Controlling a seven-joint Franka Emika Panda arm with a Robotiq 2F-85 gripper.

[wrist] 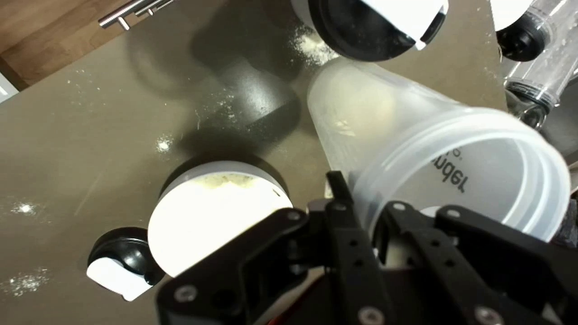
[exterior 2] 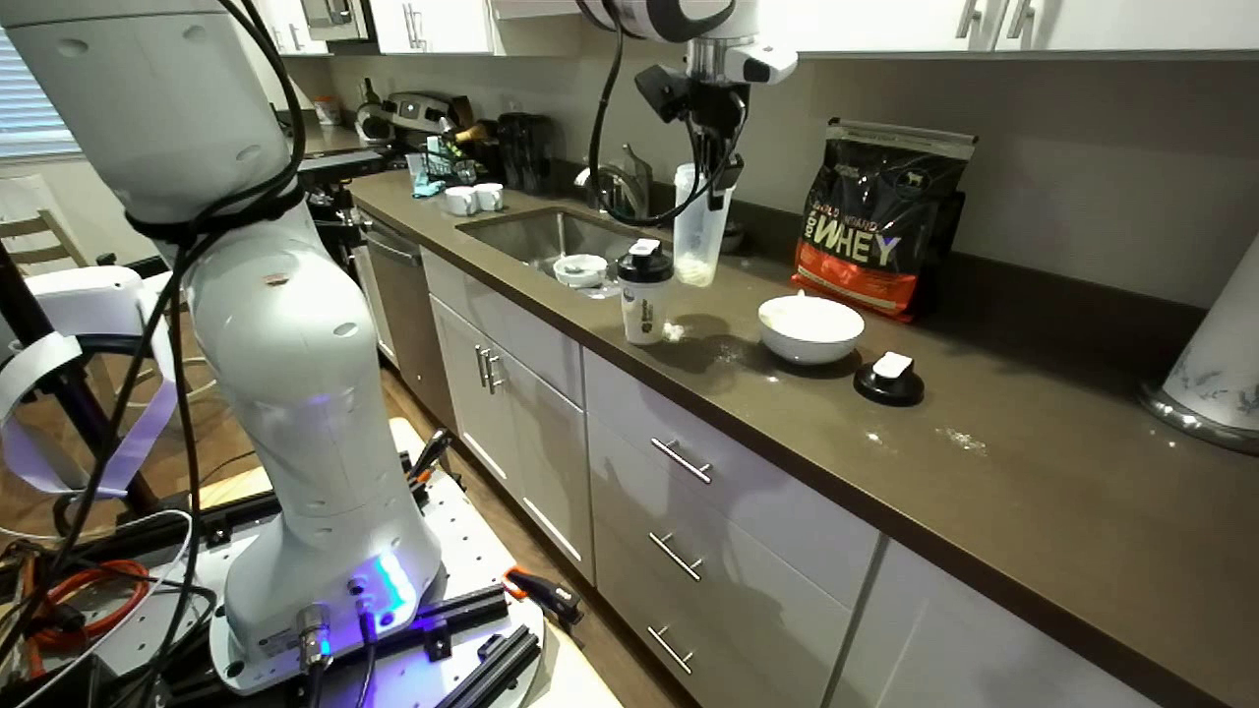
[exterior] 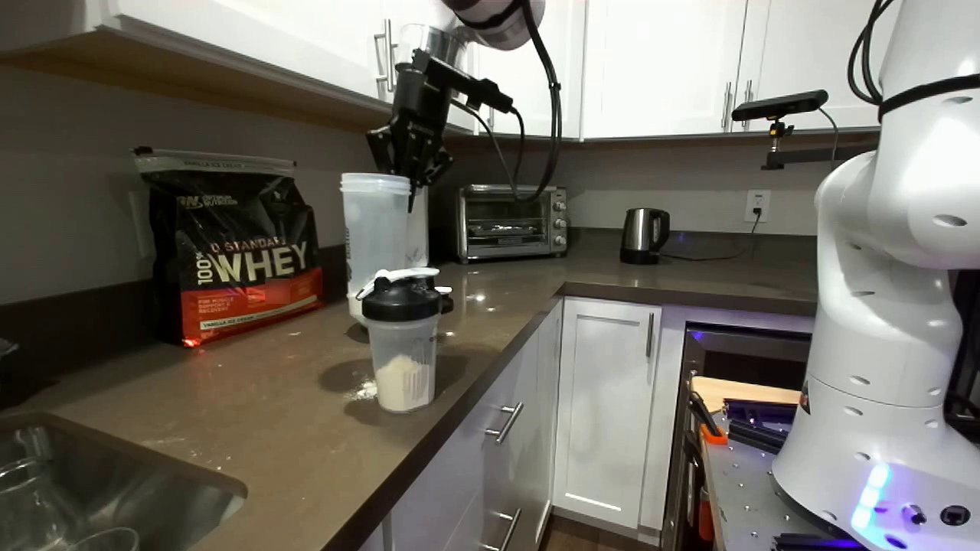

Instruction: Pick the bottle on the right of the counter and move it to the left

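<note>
Your gripper is black, the uncapped shaker bottle translucent white and dark-lettered, the countertop grey-brown, the bowl white.

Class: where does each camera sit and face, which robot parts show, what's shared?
Exterior view: near the sink, facing the toaster oven; arm and tool show.
Exterior view: beside the arm, facing the cups along the counter; arm and tool.
Wrist view: on the arm, facing down at the lidless bottle; tool only.
Both exterior views share the whey bag.

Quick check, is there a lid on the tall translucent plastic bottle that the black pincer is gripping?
No, the wrist view looks into the bottle through its open, uncovered top.
</note>
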